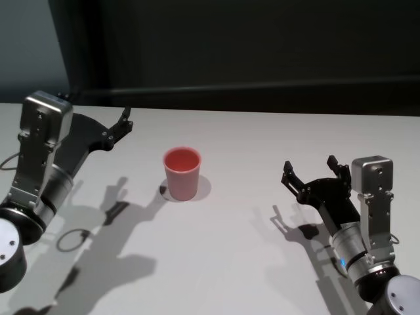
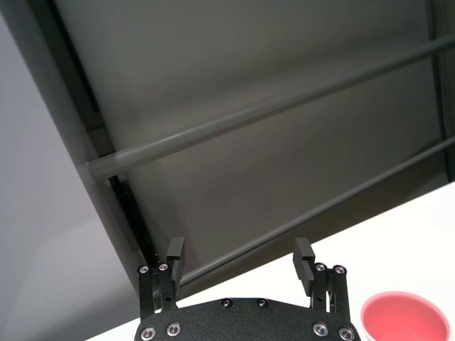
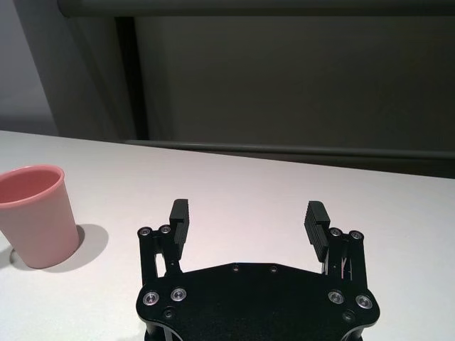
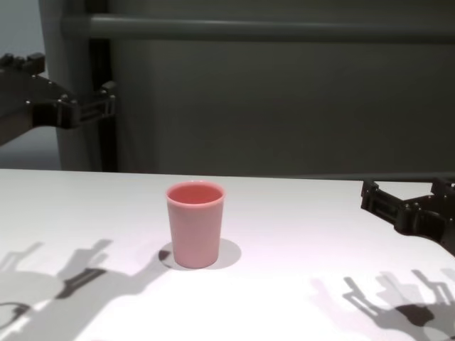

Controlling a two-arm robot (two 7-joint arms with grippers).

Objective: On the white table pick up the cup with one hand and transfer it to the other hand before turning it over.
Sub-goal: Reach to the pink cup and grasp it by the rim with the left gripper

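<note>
Standing upright, rim up, the cup [image 1: 182, 172] sits on the white surface [image 1: 249, 262] between the 2 arms — untouched by either. The left tool [image 1: 123, 125] hangs raised above the surface, to the cup's left and slightly beyond it, its fingers [image 2: 175, 257] spread with nothing between them. The right tool [image 1: 308, 176] sits low, well apart from the cup on its right, likewise spread and empty.

Assessment: the pick-up is not yet begun. To do it well, the grasping tool should descend beside the cup, straddle the tapered wall and close on the upper wall, leaving the lower wall free for the receiving tool. A glancing approach risks tipping this light tumbler.
</note>
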